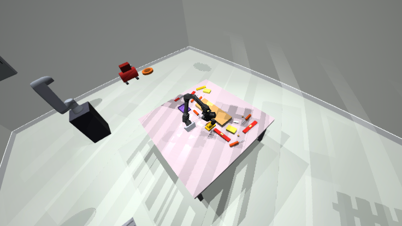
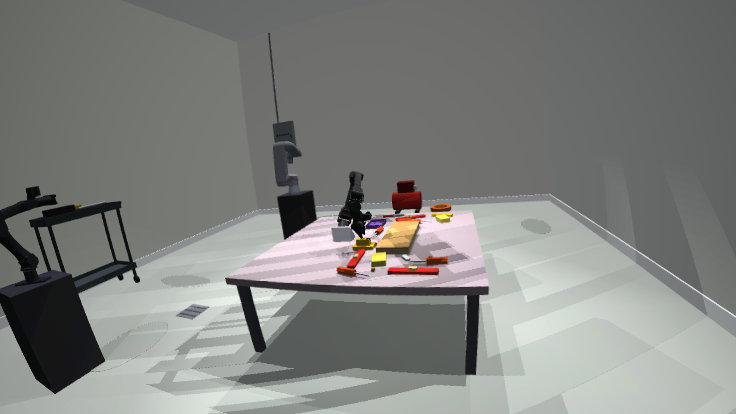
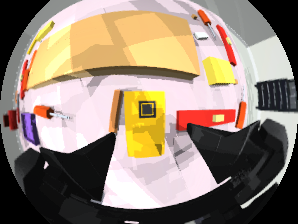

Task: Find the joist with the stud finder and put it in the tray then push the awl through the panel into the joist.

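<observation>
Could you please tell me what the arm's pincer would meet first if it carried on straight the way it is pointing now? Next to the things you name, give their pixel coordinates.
Most likely the yellow block-shaped stud finder (image 1: 209,126) (image 2: 363,244) (image 3: 144,131), which lies ahead between the open black pincer's (image 1: 212,123) (image 2: 362,235) (image 3: 151,129) fingers, though the remaining depth is unclear.

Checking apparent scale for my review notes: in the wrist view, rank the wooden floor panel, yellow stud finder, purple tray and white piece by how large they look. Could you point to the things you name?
1. Wooden floor panel (image 1: 222,114) (image 2: 402,237) (image 3: 130,45)
2. Yellow stud finder (image 1: 209,126) (image 2: 363,243) (image 3: 145,132)
3. Purple tray (image 1: 181,105) (image 2: 376,223) (image 3: 30,128)
4. White piece (image 1: 236,122) (image 2: 406,257) (image 3: 201,36)
</observation>
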Available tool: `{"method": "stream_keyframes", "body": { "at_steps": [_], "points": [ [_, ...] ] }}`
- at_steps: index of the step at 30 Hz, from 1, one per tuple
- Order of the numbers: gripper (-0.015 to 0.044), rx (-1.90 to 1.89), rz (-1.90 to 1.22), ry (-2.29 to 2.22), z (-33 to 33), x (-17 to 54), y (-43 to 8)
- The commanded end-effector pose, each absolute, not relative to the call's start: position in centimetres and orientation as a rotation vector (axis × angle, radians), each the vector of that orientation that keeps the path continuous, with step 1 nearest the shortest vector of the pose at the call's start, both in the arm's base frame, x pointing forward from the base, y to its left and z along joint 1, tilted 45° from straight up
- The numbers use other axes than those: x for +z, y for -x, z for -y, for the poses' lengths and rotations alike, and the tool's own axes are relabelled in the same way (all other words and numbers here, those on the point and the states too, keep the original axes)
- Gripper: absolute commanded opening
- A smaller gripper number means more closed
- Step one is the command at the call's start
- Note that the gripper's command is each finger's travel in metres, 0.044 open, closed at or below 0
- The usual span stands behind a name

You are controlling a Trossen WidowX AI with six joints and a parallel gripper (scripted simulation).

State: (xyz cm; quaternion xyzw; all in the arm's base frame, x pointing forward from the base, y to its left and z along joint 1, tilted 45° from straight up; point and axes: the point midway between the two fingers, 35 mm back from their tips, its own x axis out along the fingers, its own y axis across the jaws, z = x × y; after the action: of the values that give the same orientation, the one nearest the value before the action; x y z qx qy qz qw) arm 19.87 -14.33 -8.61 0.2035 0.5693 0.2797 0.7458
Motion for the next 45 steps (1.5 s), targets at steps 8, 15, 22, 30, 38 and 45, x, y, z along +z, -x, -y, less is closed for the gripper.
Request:
{"method": "stream_keyframes", "body": {
  "at_steps": [8,15,22,30,38,45],
  "points": [
    [0.0440,0.575,-1.221,-0.587,14.4,-8.3,-20.2],
    [0.0440,0.575,-1.221,-0.587,13.9,-9.0,-20.2],
    [0.0440,0.575,-1.220,-0.587,13.1,-9.9,-20.2],
    [0.0440,0.576,-1.220,-0.587,12.2,-10.8,-20.2],
    [0.0440,0.576,-1.219,-0.588,11.2,-11.7,-20.1],
    [0.0361,0.577,-1.219,-0.588,10.9,-11.9,-20.1]
  ]
}}
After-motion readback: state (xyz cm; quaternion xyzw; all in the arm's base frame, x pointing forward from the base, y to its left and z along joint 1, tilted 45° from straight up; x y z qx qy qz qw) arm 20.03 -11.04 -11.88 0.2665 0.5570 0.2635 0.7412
